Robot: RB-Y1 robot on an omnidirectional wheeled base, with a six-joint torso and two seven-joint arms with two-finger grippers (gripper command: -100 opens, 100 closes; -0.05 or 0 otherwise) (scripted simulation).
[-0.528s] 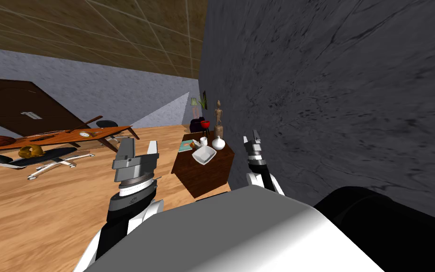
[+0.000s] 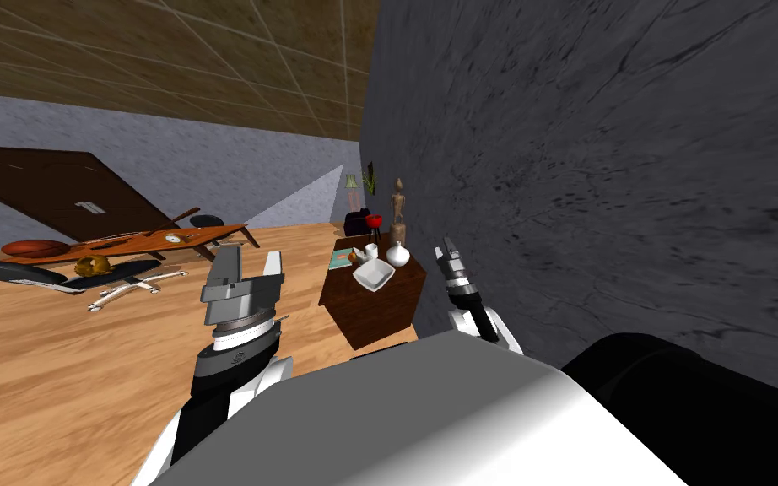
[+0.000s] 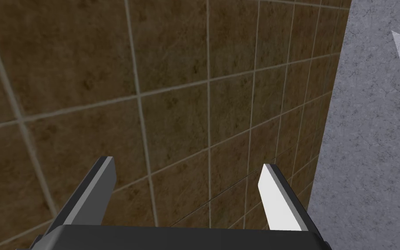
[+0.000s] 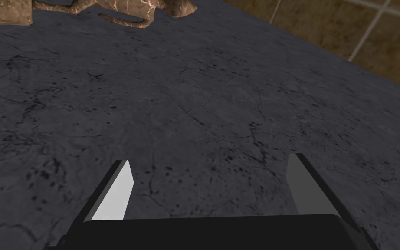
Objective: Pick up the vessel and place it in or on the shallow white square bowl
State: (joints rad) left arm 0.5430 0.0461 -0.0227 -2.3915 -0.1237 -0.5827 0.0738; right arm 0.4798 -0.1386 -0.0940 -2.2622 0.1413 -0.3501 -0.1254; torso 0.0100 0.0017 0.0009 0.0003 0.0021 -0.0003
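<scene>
Small white round vessel with thin neck [image 2: 397,255] stood near middle of frame, on dark brown wooden side table [image 2: 379,316]. Shallow white square bowl [image 2: 374,275] just beside it, lower left. Small white cup [image 2: 371,251] near; tall brown figure [image 2: 397,202] above. Right gripper [image 2: 445,247] just right of table, by dark grey wall [image 2: 598,169], fingers apart, empty. Left gripper [image 2: 251,258] left of table, over light wooden floor [image 2: 58,380], fingers apart, empty.

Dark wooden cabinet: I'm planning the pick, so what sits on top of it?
On the cabinet: a white square bowl, a round white vase, a small white mug, a teal book and a tall wooden figurine. Whatever lies behind the bowl and vase is covered.
</scene>
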